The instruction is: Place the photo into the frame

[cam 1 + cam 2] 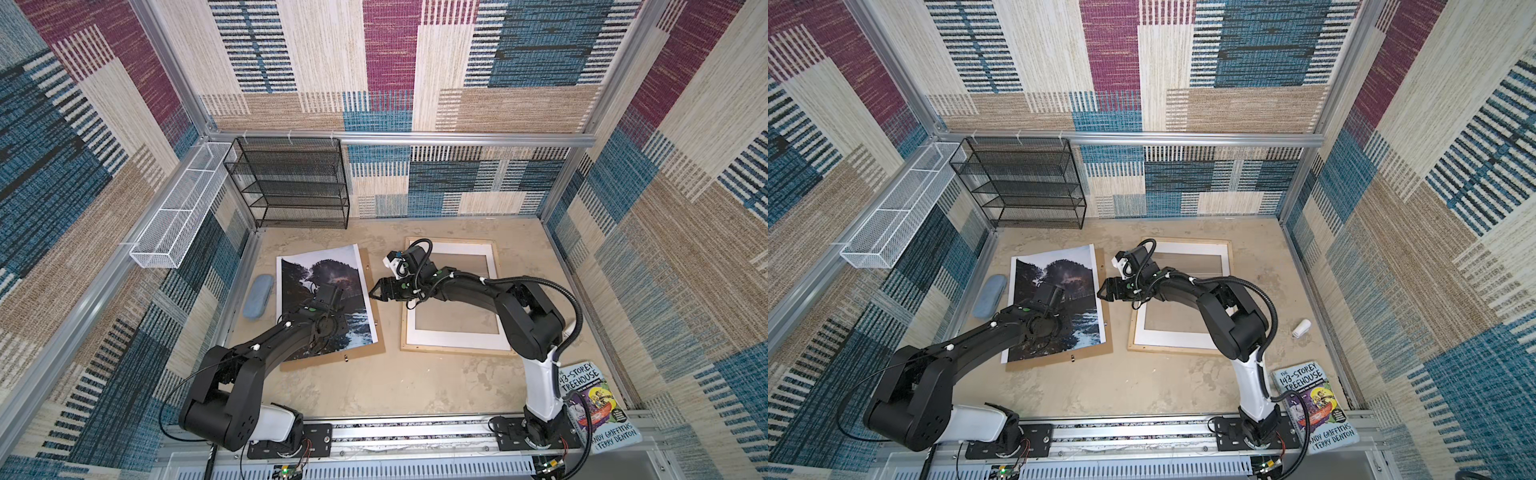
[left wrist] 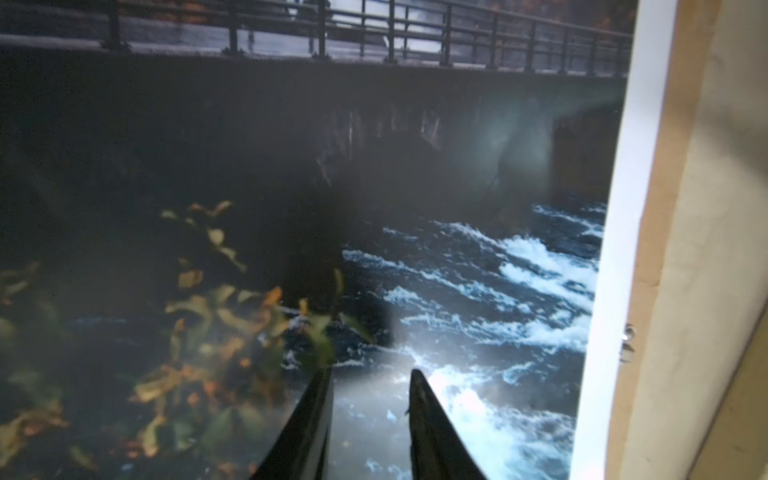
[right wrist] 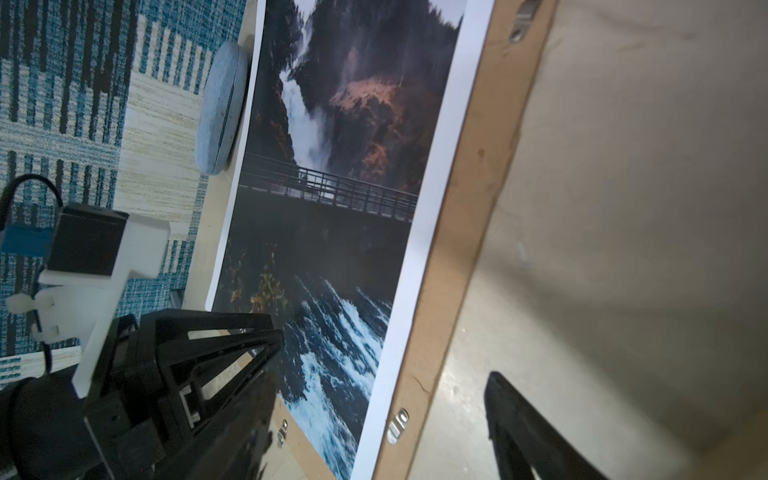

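The photo (image 1: 320, 274), a dark waterfall print with a white border, lies flat on a brown backing board (image 1: 372, 332) at the left of the table. My left gripper (image 2: 370, 386) rests tips-down on the print's water area, its fingers a little apart with only the print's surface between them. My right gripper (image 1: 372, 293) hovers open at the photo's right edge. In the right wrist view it (image 3: 382, 386) straddles that edge and the board's rim, holding nothing. The frame (image 1: 449, 350), of pale wood, lies flat on the right with a white mat (image 1: 457, 340) inside; my right arm crosses over it.
A blue-grey case (image 1: 257, 297) lies left of the photo. A black mesh shelf (image 1: 291, 183) stands at the back and a white wire basket (image 1: 183, 208) hangs on the left wall. A book (image 1: 598, 411) lies front right, a small white roll (image 1: 1300, 328) beside the frame.
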`<state>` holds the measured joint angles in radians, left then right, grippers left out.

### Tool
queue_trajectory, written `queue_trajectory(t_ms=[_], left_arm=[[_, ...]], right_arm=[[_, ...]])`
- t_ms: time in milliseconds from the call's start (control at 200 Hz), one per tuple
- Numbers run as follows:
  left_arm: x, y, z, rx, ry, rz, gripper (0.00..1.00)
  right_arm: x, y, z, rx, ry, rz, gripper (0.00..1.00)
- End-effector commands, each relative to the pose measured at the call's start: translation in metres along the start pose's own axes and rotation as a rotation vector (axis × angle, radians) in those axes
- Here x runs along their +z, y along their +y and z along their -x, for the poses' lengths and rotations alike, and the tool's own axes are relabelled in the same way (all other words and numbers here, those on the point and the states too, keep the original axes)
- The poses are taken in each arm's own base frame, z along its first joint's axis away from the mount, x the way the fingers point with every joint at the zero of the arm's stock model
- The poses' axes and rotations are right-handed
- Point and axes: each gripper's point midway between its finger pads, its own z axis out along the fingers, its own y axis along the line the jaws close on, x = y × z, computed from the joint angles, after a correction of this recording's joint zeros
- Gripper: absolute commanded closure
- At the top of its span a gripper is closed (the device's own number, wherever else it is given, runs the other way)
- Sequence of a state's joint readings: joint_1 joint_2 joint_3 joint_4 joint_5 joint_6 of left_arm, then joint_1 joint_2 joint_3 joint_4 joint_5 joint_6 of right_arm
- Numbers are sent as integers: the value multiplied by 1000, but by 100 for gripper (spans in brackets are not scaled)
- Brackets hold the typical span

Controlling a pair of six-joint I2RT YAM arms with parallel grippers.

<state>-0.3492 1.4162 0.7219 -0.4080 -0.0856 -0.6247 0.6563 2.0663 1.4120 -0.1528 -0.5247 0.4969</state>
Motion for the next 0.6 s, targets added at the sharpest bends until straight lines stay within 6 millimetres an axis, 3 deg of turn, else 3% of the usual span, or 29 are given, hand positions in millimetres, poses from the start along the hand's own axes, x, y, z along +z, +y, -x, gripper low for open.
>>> queue_trajectory(t_ms=[0,596], left_arm=[[4,1,-5,-12,27,3,66],[9,-1,-11,-9,48,-20,68]], right_arm=[[11,11,-2,-13,31,58,21],[46,12,-11,4,104,117,26]])
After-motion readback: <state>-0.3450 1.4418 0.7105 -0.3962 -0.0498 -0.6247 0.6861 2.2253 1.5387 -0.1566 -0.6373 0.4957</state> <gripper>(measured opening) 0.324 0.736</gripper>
